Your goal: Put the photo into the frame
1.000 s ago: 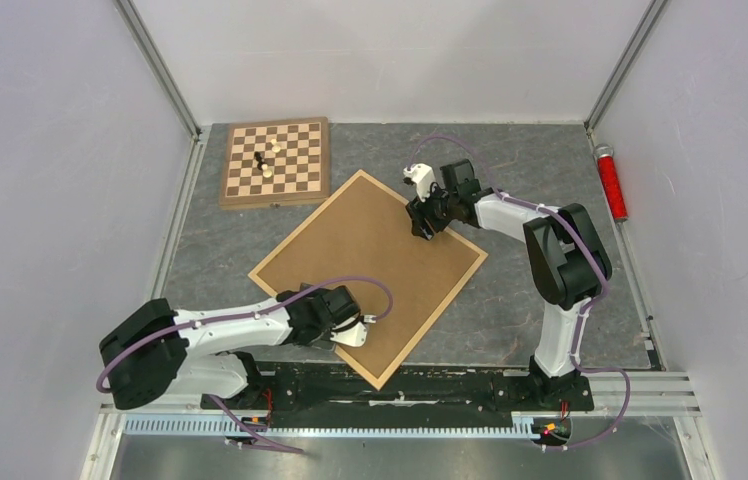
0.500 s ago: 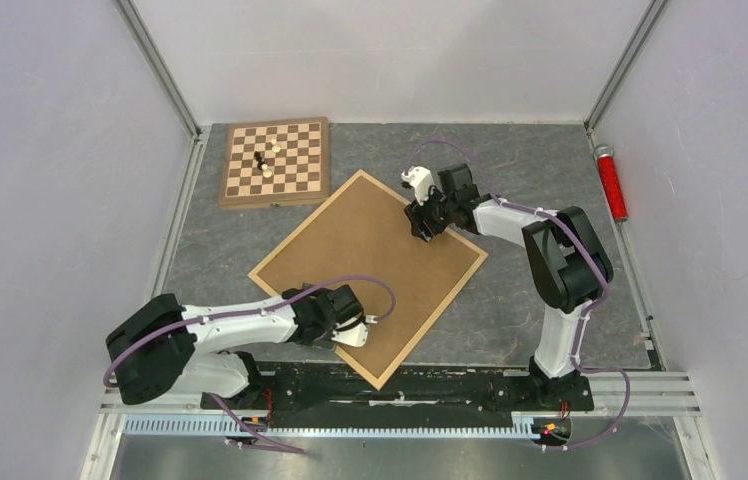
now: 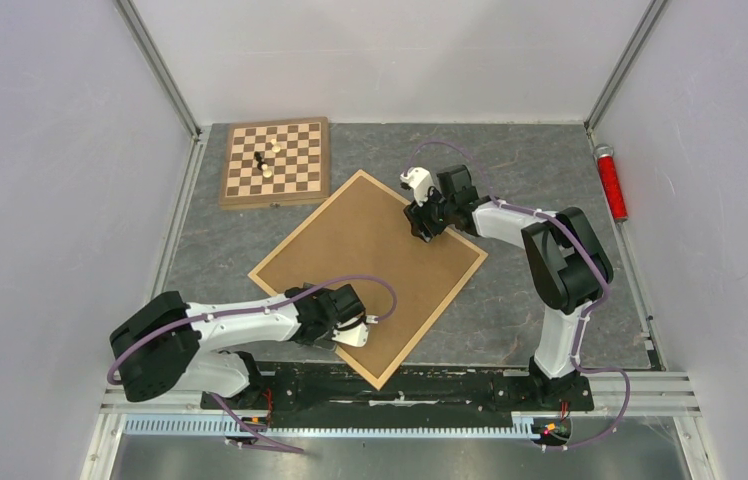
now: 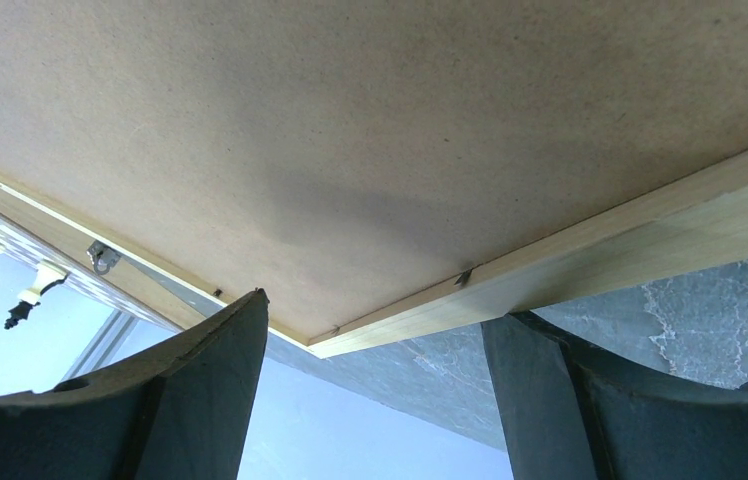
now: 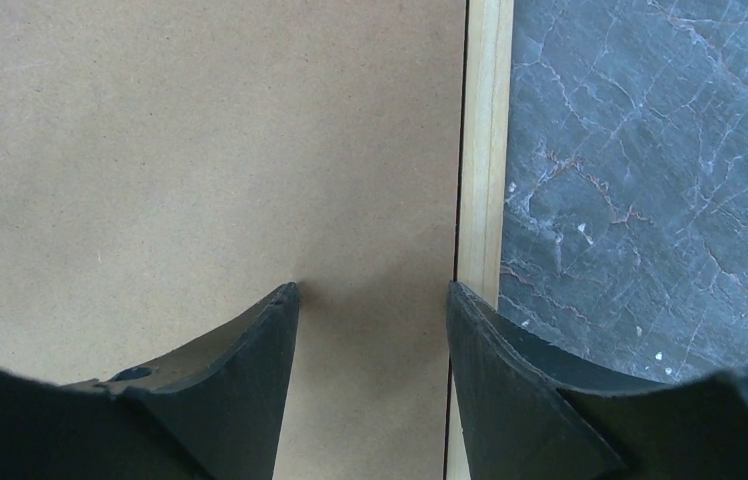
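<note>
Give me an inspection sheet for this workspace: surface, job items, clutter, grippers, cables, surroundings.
Surface: grey marbled table, no spills seen.
Job's things: the frame lies turned like a diamond, brown backing board up; the photo is not seen.
Clutter: chessboard with a few pieces at the far left; red cylinder at the right edge.
Grippers: left gripper open at the frame's near left edge; right gripper open over its far right edge, holding nothing.
Cables: purple cable on the left arm arcs over the backing board; another runs along the right arm.
Surroundings: plain pale walls.
</note>
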